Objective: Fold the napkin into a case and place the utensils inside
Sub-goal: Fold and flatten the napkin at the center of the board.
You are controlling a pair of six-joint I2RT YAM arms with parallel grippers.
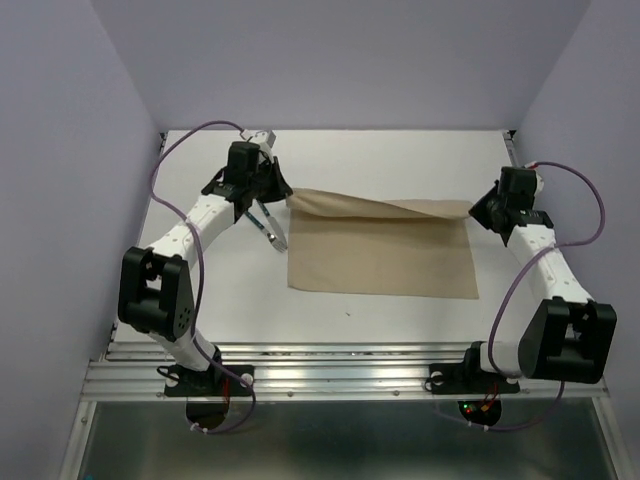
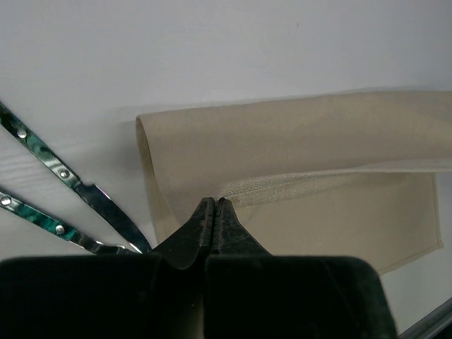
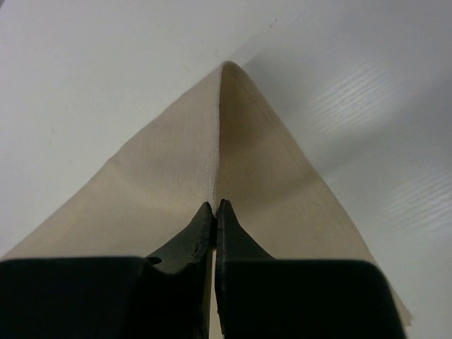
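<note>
The beige-tan napkin (image 1: 380, 250) lies on the white table with its far edge lifted off the surface and stretched between both grippers. My left gripper (image 1: 283, 194) is shut on the far left corner; in the left wrist view its tips (image 2: 214, 203) pinch the hemmed edge of the napkin (image 2: 296, 155). My right gripper (image 1: 477, 209) is shut on the far right corner, and the napkin (image 3: 176, 176) drapes away from the closed tips (image 3: 215, 206). The utensils (image 1: 265, 226), silver with dark green handles, lie on the table just left of the napkin, beneath the left arm, and show as utensils (image 2: 63, 205) at the left.
The white table (image 1: 390, 160) is walled by lilac panels at the back and both sides. A ribbed metal rail (image 1: 340, 370) runs along the near edge between the two arm bases.
</note>
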